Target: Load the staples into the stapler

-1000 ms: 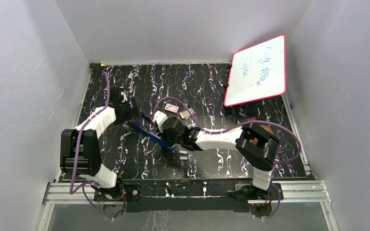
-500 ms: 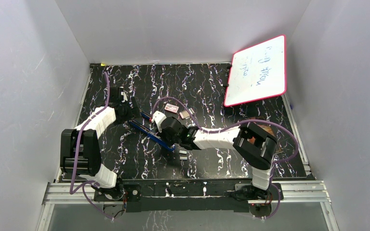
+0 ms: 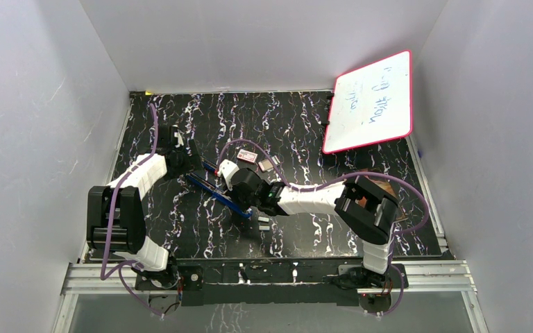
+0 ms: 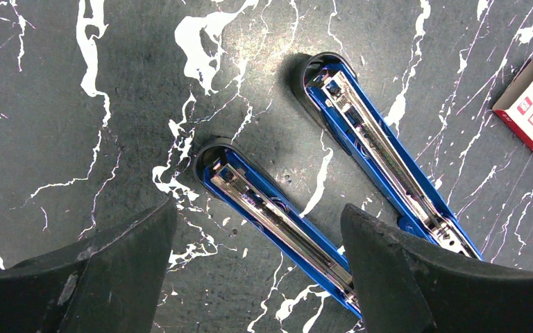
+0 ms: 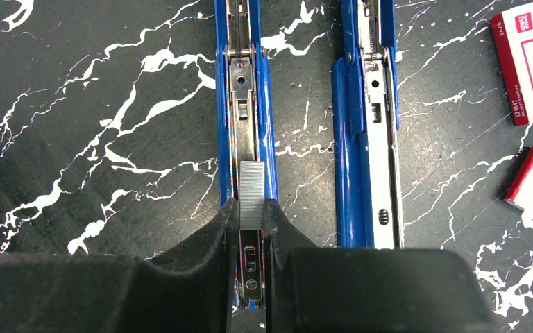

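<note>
My right gripper (image 5: 251, 208) points straight down, its arm stretched across to the left. It pinches the staples (image 5: 252, 191) at its fingertips, lined up over the stapler (image 5: 241, 83) channel. My left gripper (image 4: 257, 211) hovers spread wide above the staplers' rounded ends.

1. The staples (image 5: 252, 193): one short silvery-grey strip, pinched between the right gripper's (image 5: 251, 211) fingers and lying lengthwise over the stapler's magazine channel.
2. The stapler (image 5: 348, 180): blue, opened flat, its long halves end to end, with a second stapler beside it.
</note>
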{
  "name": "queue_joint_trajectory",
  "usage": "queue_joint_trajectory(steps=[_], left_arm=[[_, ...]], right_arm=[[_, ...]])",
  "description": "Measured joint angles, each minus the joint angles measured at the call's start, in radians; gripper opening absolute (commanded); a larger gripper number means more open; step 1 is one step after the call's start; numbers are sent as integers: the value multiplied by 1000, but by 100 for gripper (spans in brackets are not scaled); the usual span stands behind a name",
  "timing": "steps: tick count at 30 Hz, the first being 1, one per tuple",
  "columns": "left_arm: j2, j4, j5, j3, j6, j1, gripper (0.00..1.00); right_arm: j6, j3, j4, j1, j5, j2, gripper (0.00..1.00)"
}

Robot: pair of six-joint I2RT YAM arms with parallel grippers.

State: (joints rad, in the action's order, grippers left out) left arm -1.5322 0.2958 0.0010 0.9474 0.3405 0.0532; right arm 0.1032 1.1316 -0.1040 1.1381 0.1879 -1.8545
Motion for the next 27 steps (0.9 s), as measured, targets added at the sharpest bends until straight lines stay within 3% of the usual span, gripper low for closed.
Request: queue_joint_trajectory(steps=[27], left_arm=[[-2,0,3,2,0,-6,86]], right_arm=[[2,0,0,0,-1,0,30]])
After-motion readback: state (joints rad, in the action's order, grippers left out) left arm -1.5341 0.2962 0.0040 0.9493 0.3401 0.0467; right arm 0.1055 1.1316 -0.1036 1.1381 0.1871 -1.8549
